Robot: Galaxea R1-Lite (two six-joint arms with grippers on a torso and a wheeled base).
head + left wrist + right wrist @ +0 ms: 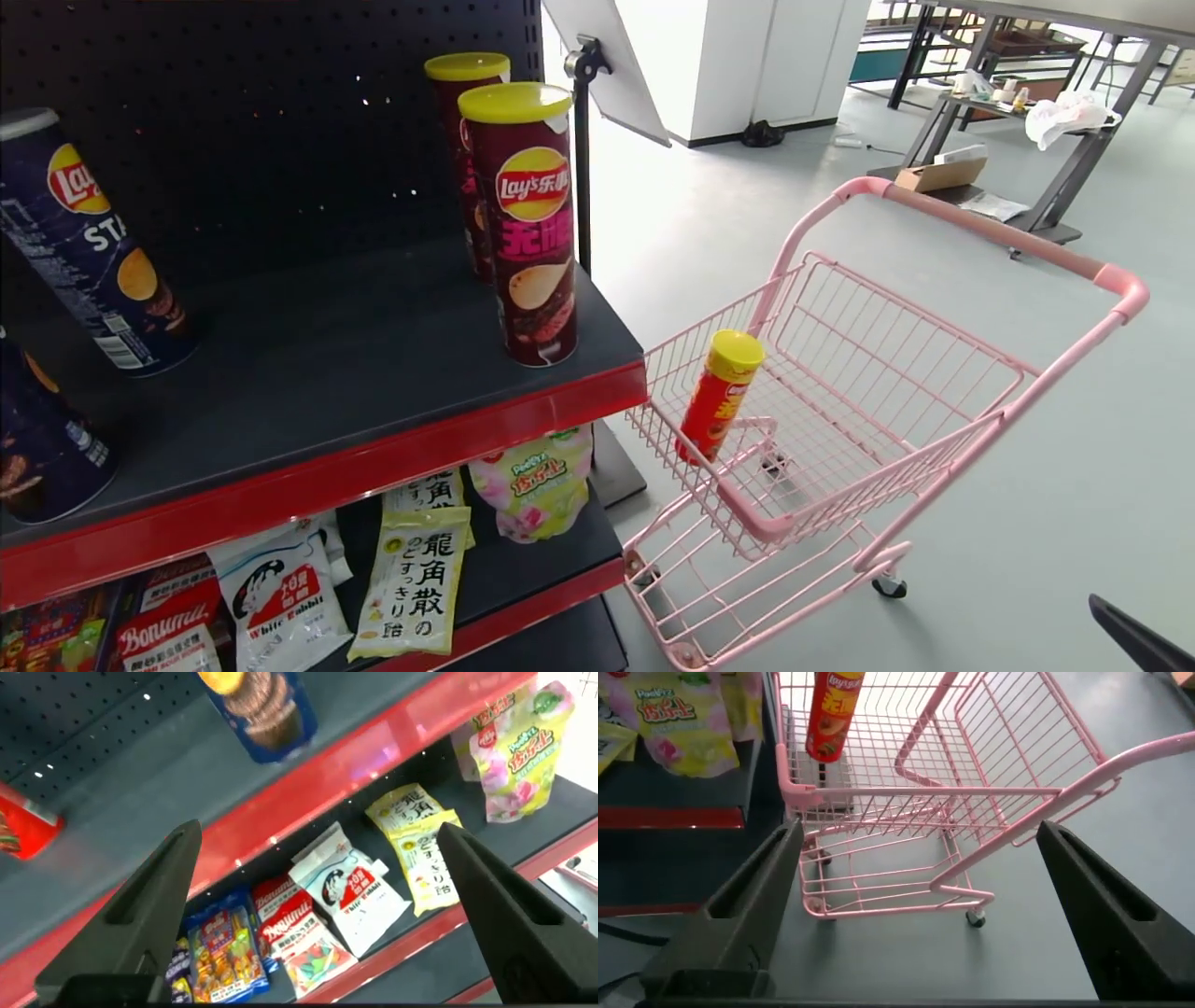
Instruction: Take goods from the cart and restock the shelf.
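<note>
We see the red chip can (719, 397) leaning in the corner of the pink cart (980, 224) nearest the shelf (327, 355), by the basket rim. Bare board lies between the two maroon cans (527, 224) at the shelf's right end and the blue cans (93, 243). Our left gripper (318, 831) and right gripper (920, 831) both gape wide and empty, one facing the shelf, one the cart.

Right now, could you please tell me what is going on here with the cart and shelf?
The robot is restocking. One red chip can leans in the pink cart, not yet grasped. The right claw is open, facing the cart; the left claw is open before the shelf, where two maroon cans stand.
</note>
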